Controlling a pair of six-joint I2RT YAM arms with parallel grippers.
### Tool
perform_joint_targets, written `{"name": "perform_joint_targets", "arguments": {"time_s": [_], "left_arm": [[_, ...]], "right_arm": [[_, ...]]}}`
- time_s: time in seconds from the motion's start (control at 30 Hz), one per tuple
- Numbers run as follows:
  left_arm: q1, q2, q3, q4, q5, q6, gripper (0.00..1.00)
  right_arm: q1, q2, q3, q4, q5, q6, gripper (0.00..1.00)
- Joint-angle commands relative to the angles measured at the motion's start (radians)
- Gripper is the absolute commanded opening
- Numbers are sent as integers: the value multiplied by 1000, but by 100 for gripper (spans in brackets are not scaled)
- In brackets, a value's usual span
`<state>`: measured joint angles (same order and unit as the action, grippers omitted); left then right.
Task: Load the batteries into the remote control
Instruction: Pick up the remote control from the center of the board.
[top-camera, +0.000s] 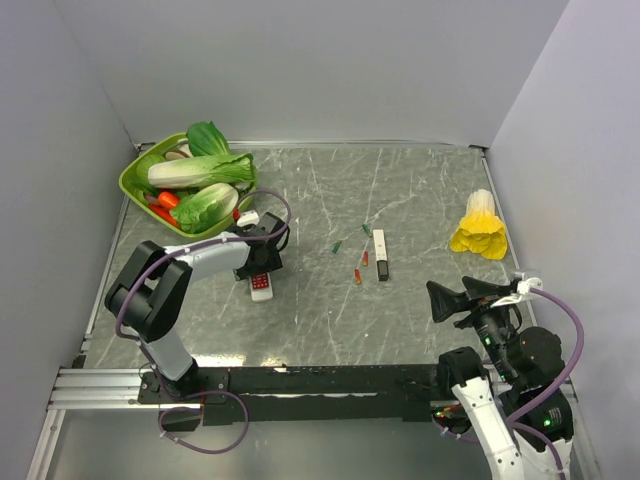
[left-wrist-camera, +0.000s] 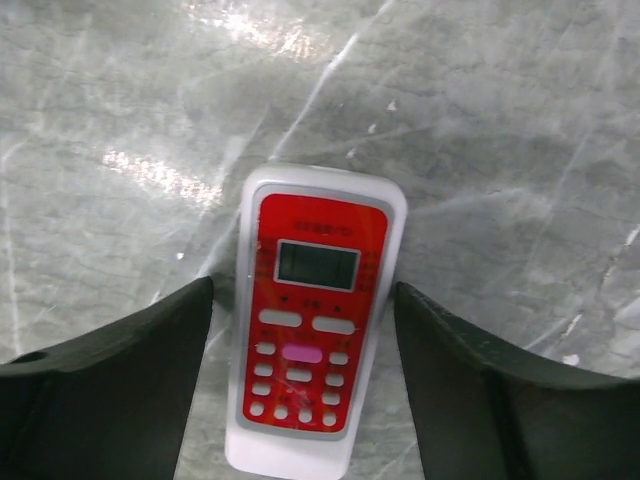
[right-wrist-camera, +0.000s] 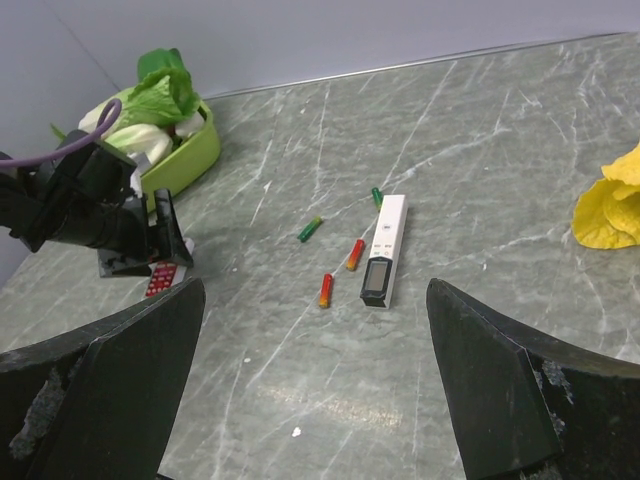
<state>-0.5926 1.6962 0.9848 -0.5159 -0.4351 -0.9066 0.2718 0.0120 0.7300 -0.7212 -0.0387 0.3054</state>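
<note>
The remote control (left-wrist-camera: 315, 320) lies face up on the marble table, red front with pale buttons and a small display; it also shows as the remote control (top-camera: 261, 286). My left gripper (left-wrist-camera: 302, 290) is open and straddles it, a dark finger on each side with a gap to the casing. Two orange-red batteries (right-wrist-camera: 326, 289) (right-wrist-camera: 355, 254) lie mid-table, seen from above as the batteries (top-camera: 357, 275) (top-camera: 365, 258). My right gripper (right-wrist-camera: 315, 285) is open and empty, held above the near right of the table, well short of the batteries.
A narrow white-and-black bar (right-wrist-camera: 385, 250) lies beside the batteries, with two small green pieces (right-wrist-camera: 310, 229) (right-wrist-camera: 377, 196) nearby. A green basket (top-camera: 135, 180) of vegetables stands at the back left, close to the left arm. A yellow object (top-camera: 480, 225) lies at the right.
</note>
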Motion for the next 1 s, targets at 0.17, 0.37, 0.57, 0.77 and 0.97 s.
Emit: {"name": "perform_joint_targets", "arguments": {"time_s": [0.17, 0.37, 0.57, 0.77, 0.97], "left_arm": [[8, 17, -34, 57, 90, 29, 52], [8, -101, -74, 120, 174, 54, 34], [8, -348, -156, 244, 286, 69, 19], [8, -553, -245, 474, 476, 35, 16], [8, -667, -334, 738, 604, -78, 8]], "right_arm": [[7, -29, -6, 22, -59, -11, 100], [7, 34, 0, 31, -182, -15, 100], [7, 129, -61, 176, -398, 53, 100], [9, 281, -205, 475, -633, 118, 100], [39, 374, -329, 783, -676, 166, 100]]}}
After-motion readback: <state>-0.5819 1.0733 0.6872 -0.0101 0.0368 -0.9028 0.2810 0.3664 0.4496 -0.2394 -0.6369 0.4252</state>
